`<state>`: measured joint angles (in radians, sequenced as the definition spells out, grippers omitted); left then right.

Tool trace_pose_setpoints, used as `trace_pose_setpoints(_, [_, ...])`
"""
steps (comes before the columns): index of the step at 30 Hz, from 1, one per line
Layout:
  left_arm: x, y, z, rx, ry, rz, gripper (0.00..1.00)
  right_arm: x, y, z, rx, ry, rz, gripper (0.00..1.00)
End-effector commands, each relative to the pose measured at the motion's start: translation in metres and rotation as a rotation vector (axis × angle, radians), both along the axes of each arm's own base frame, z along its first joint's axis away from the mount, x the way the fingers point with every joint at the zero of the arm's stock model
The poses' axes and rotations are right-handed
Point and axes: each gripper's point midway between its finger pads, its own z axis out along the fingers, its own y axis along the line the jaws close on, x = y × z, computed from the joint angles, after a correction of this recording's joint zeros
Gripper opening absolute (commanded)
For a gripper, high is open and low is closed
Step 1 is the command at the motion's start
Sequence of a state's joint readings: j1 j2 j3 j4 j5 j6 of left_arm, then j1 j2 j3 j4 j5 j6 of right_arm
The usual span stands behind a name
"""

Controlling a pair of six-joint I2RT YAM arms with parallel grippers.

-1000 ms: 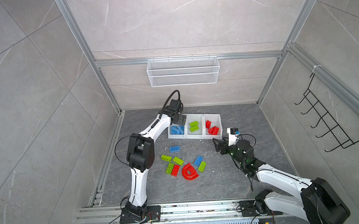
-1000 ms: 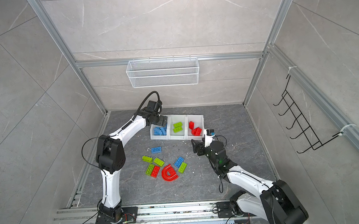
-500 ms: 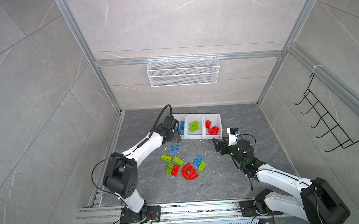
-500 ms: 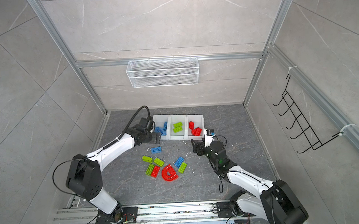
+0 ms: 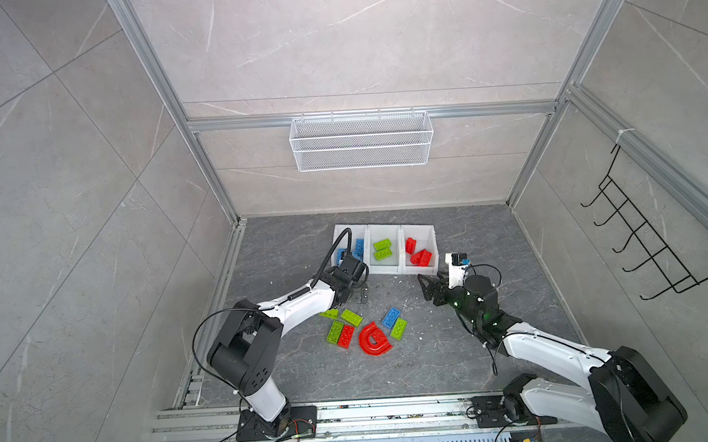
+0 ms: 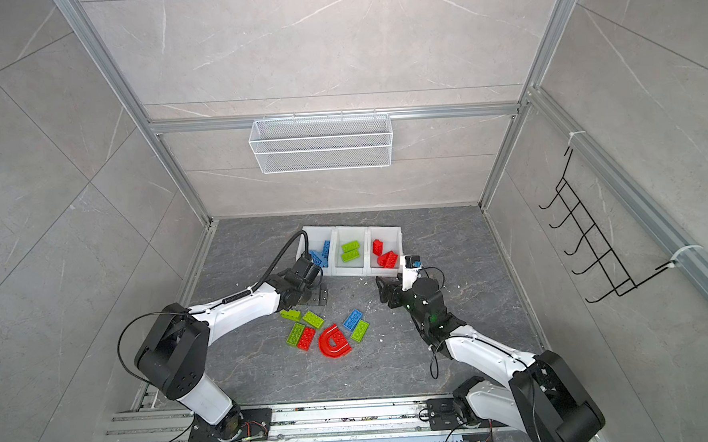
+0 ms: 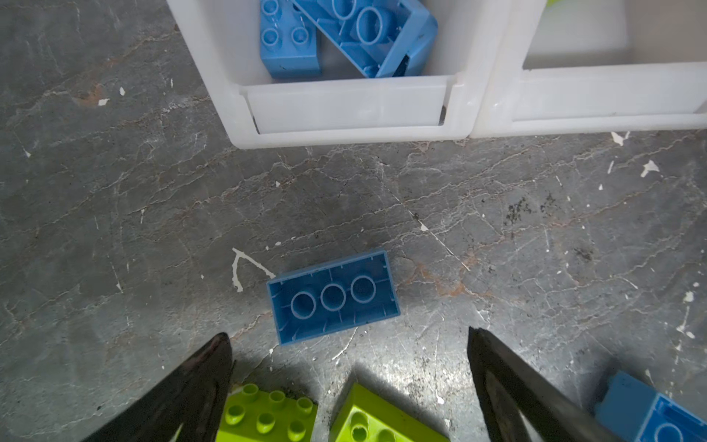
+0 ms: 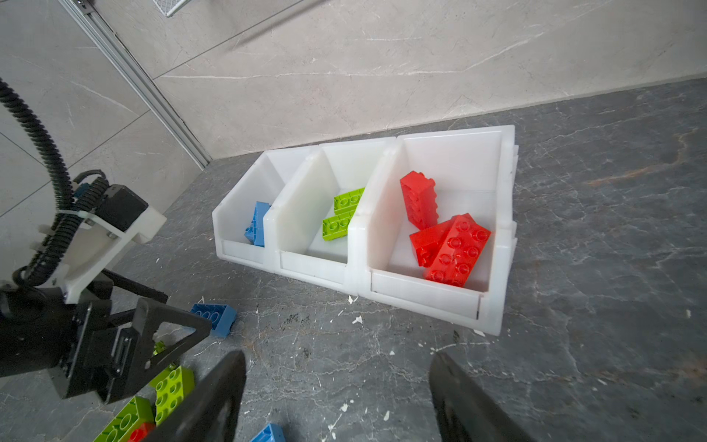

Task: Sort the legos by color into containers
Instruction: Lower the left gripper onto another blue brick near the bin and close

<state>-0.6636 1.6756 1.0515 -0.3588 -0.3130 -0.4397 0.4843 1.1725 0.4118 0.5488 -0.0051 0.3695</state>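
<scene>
While poised low at left, holds the left claw (image 7: 349,335) spread wide and empty, just short of an upturned blue brick (image 7: 333,296) on the worktop (image 7: 114,191). Shows loose legos (image 5: 351,317) mid-worktop, near the containers (image 5: 384,269) sorted blue, green, red. Holds the right claw (image 8: 336,358) part-open, empty, facing them.

Stereo head: mounted high over the near edge, pitched steeply down toward far wall (image 5: 356,55). Both top views take in the whole floor (image 5: 456,370) and the row of white bins (image 5: 384,227).

Left wrist cam: close, almost straight down on upturned blue brick (image 7: 333,296) and left bin (image 7: 344,107), near lip.

Right wrist cam: low, oblique, facing far-left across all bins.

Both wrist views share that brick (image 8: 214,315) and the left bin (image 8: 239,248).
</scene>
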Motion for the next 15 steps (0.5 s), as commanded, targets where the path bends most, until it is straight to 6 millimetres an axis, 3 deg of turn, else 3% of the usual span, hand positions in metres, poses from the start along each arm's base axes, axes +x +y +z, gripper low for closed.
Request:
trace_pose_setpoints(1, [0.011, -0.006, 0.001, -0.011, -0.037, 0.024, 0.99, 0.003, 0.006, 0.015, 0.004, -0.037, 0.019, 0.77])
trace_pose_setpoints(15, [0.026, -0.011, -0.033, 0.008, 0.010, 0.050, 0.97, 0.002, 0.006, 0.017, 0.007, -0.040, 0.019, 0.78])
